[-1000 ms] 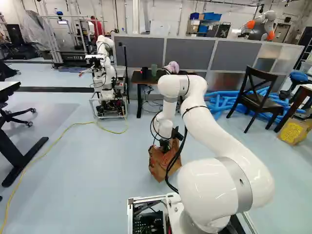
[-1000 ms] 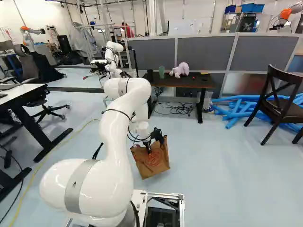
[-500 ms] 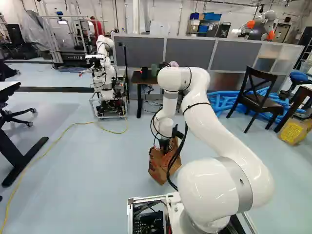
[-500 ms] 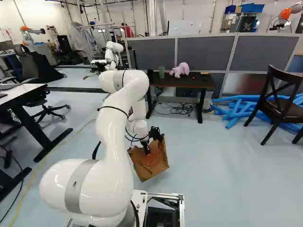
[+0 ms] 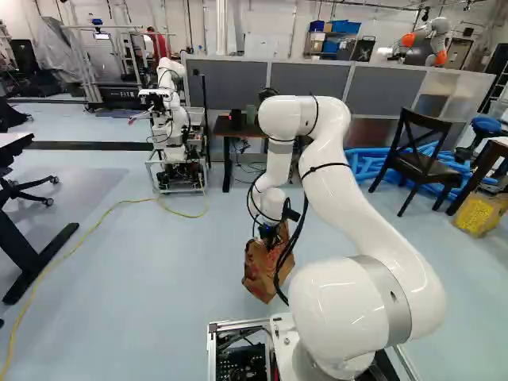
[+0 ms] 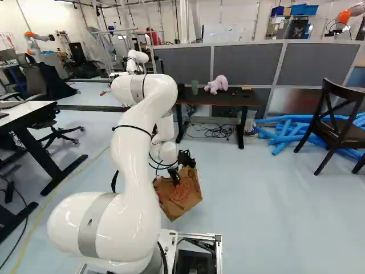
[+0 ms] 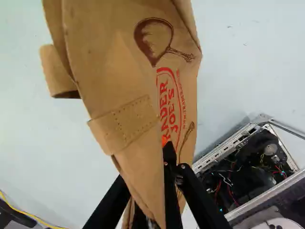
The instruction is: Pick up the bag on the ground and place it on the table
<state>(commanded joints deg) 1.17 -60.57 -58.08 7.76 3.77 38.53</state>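
Observation:
Just ahead of the base, my gripper points down at the top of the brown paper bag, which hangs tilted from it. Whether the bag's lower corner touches the floor I cannot tell. In the wrist view the gripper is shut on the bag's paper near an edge; the bag spreads ahead of the fingers and covers part of them, a folded handle strap showing on its side. The dark table stands farther off against the partitions, bearing a pink plush toy and a green cup.
Another robot stands left of the table in the left base view. Cables lie under the table. A dark chair and blue tubes are to its right. A white-topped desk stands at the left; a yellow cable crosses the floor.
My arm's upper bend has risen and drawn back a little toward the base. The gripper and the bag held in it have shifted slightly with it, also toward the base.

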